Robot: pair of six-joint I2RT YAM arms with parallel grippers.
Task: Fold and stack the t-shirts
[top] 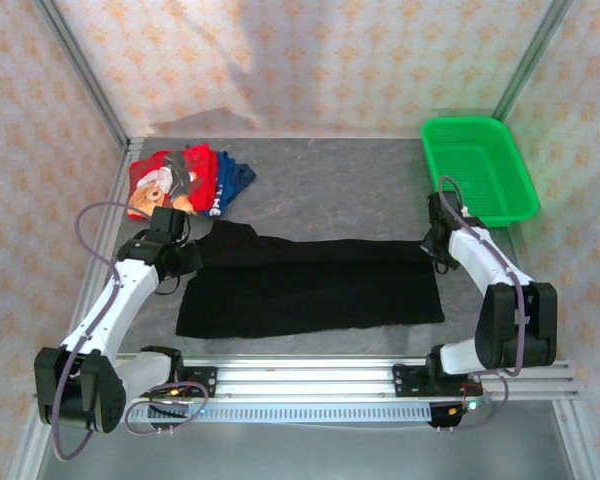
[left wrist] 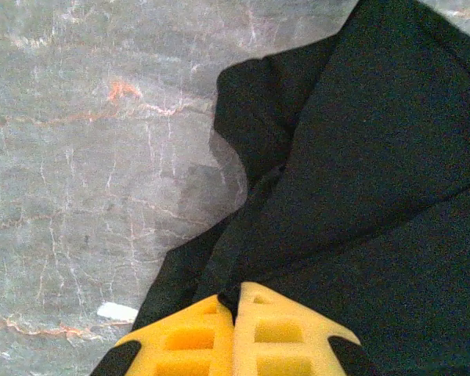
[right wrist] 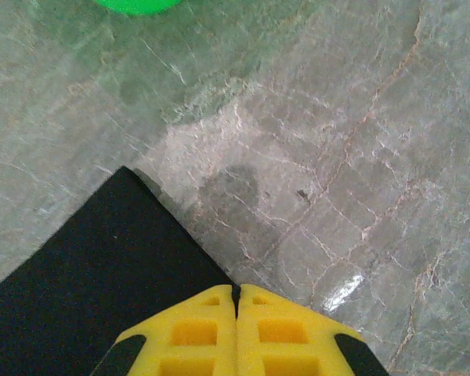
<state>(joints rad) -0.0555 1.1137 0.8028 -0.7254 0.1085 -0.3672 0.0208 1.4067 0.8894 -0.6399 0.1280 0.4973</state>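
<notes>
Top view: the black t-shirt [top: 310,290] lies as a long band across the surface [top: 330,190] between both arms, with the red t-shirt [top: 170,178] and blue t-shirt [top: 238,178] at far left. Left wrist: the left fingers [left wrist: 189,341] are pressed together, pinching a bunched fold. Right wrist: the right fingers [right wrist: 286,333] are pressed together on the very hem corner. So thin a bite may slip on lifting and skew the fold.

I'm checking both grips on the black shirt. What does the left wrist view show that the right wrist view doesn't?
Left wrist view: the black t-shirt bunched into creases running to the closed left gripper, plus a white fleck on the table. Right wrist view: a flat, straight-edged shirt corner at the closed right gripper, and an edge of the green basket. Both: yellow jaws shut at the shirt's edge, grey marbled table.
</notes>
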